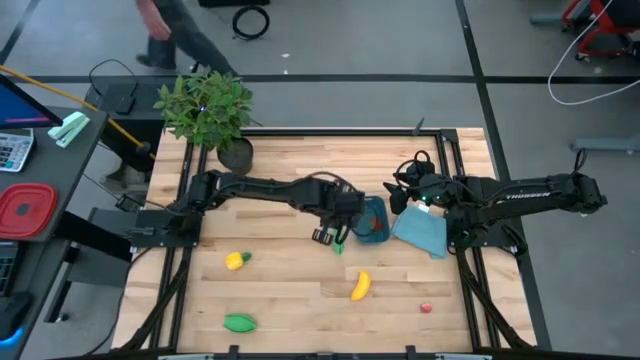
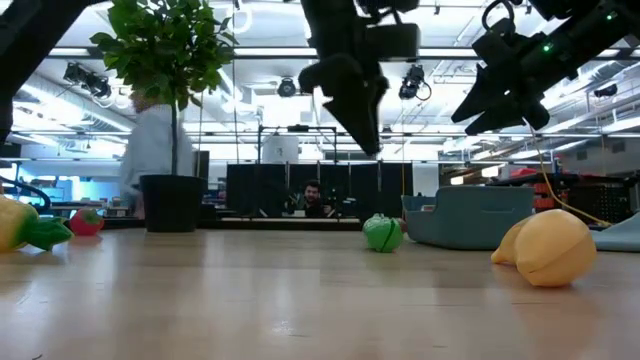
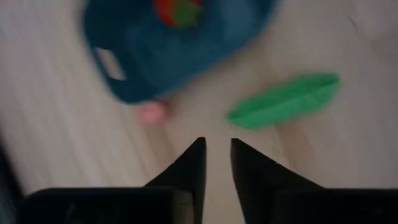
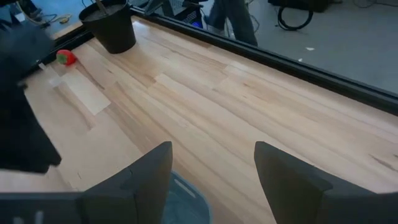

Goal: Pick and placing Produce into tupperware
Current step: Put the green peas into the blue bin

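Wooden table (image 1: 300, 290), left end effector (image 1: 326, 237) empty, nearly closed beside tupperware (image 1: 372, 222), apparently raised, right end effector (image 1: 400, 190) part open.

A robotics lab or workshop: a wooden counter (image 1: 300, 290) framed by dark rails stands on a grey concrete floor (image 1: 350, 40), coiled cables (image 1: 250, 20) lie about, exposed ceiling lights (image 2: 290, 88) and equipment racks (image 2: 330, 185) fill the room behind, and a person (image 2: 312, 197) sits at a workstation.

The high view looks straight down on the whole table (image 1: 300, 290). The low view sits at tabletop height, facing the room. The left wrist view looks closely down at the wood, the right one across it; the blurred left one probably shares the tupperware (image 3: 180, 56) with the overhead.
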